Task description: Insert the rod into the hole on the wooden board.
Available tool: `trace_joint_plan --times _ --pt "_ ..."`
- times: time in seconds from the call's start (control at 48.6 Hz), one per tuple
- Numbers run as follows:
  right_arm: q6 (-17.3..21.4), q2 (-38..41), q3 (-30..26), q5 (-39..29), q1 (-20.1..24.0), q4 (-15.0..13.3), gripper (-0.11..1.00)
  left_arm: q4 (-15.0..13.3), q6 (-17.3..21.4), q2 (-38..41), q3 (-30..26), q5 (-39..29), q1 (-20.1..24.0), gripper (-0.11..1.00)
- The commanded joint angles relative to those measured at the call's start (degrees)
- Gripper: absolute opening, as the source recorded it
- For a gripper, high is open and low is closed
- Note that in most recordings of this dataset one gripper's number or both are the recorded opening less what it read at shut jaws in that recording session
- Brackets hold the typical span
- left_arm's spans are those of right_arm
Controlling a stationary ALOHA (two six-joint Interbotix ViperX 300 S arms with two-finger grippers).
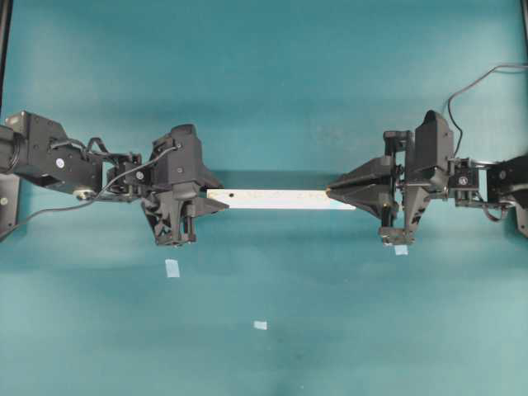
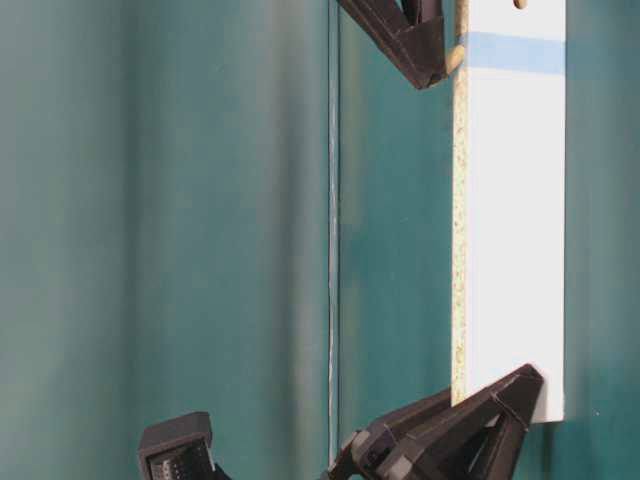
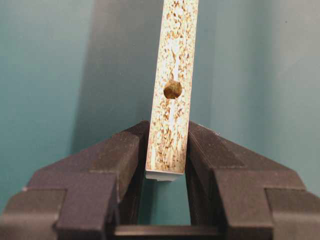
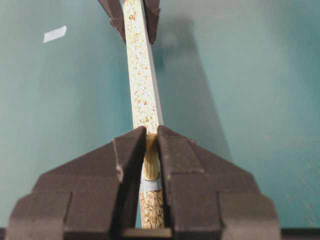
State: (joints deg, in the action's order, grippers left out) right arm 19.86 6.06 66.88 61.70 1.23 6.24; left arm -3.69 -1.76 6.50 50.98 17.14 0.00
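The wooden board (image 1: 280,199) stands on the table, narrow speckled edge up. My left gripper (image 1: 216,202) is shut on its left end; in the left wrist view the jaws (image 3: 167,135) clamp the board (image 3: 177,40). My right gripper (image 1: 332,191) is shut on the rod (image 4: 151,157), whose lower end meets the board's edge at the pale-blue mark (image 4: 150,185). The hole there is hidden under the rod. In the table-level view the rod (image 2: 455,57) sticks out of the edge level with the blue band (image 2: 515,52).
The board's other dark hole (image 3: 173,89), with no blue mark, lies near the left gripper. Small flat pale-blue squares lie on the teal table (image 1: 172,267), (image 1: 260,325), (image 1: 400,249). One shows in the right wrist view (image 4: 55,33).
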Motion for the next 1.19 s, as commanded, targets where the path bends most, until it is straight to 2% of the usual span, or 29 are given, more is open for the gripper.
trace_joint_plan --times 0.0,0.597,1.174 --pt "-0.09 -0.53 0.0 0.35 0.18 0.26 0.13 0.18 0.09 -1.05 -0.7 0.18 -0.18 0.33" --pt "-0.09 -3.69 2.64 -0.35 0.18 0.26 0.13 0.18 0.0 -1.05 -0.62 0.18 -0.18 0.33" --pt "0.09 -4.04 2.29 -1.93 1.93 0.26 0.13 0.09 -0.18 -1.05 -0.62 0.18 -0.09 0.33"
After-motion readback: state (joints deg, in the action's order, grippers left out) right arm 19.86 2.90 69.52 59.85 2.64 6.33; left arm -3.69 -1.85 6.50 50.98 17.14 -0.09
